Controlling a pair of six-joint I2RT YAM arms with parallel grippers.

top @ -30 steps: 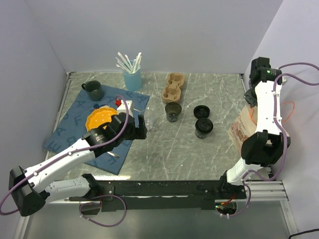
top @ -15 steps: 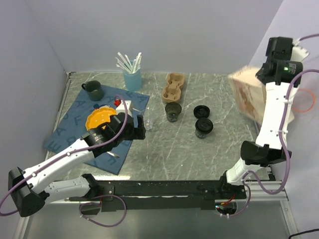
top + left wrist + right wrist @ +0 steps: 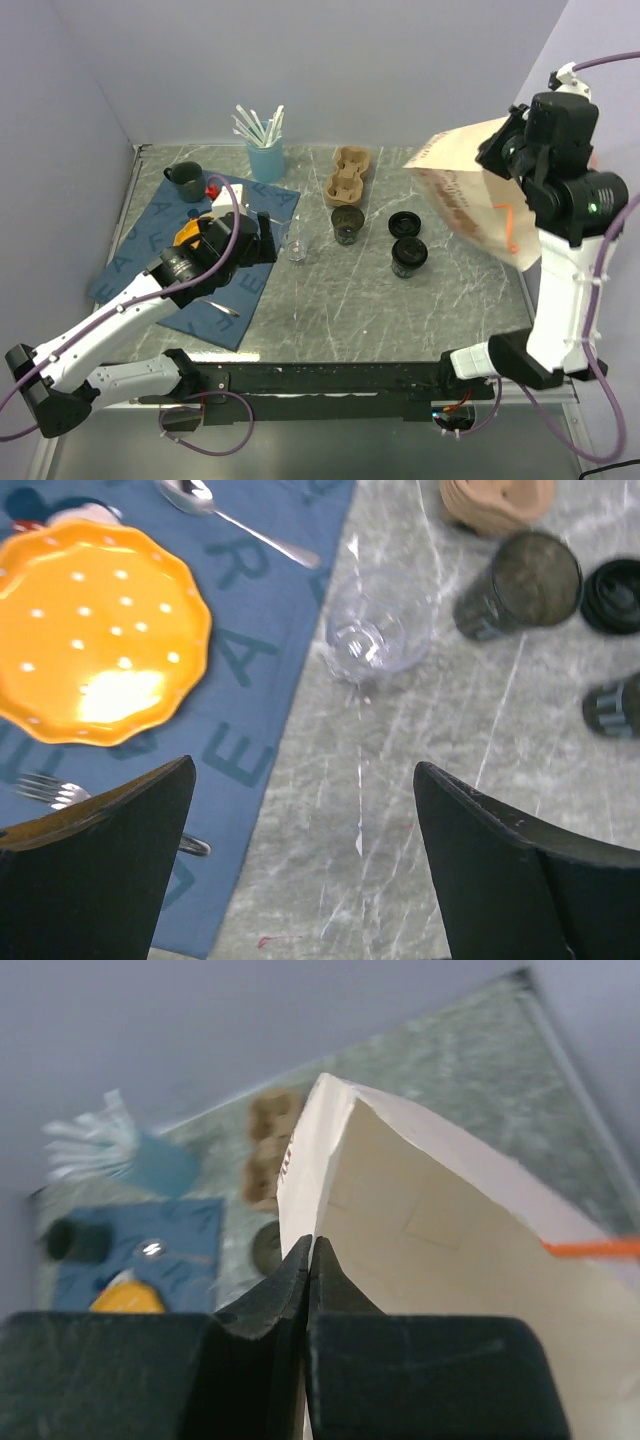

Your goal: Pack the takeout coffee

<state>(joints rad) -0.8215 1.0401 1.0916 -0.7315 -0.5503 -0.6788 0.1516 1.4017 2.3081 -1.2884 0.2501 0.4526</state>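
Your right gripper (image 3: 311,1260) is closed completely on the rim of the paper bag (image 3: 462,195), and it holds the bag tilted in the air above the far right part of the table (image 3: 350,310). The takeout coffee (image 3: 409,256) stands upright on the table with its lid on, a little right of the middle, to the left of the bag and apart from it. Just beyond it, on the far side, lies a loose black lid (image 3: 403,222), and left of that lid stands an open dark cup (image 3: 346,224). Your left gripper (image 3: 302,770) has its jaws spread wide and holds nothing. It hovers over the right edge of the blue placemat (image 3: 250,660), near the clear glass (image 3: 378,630), well to the left of the coffee.
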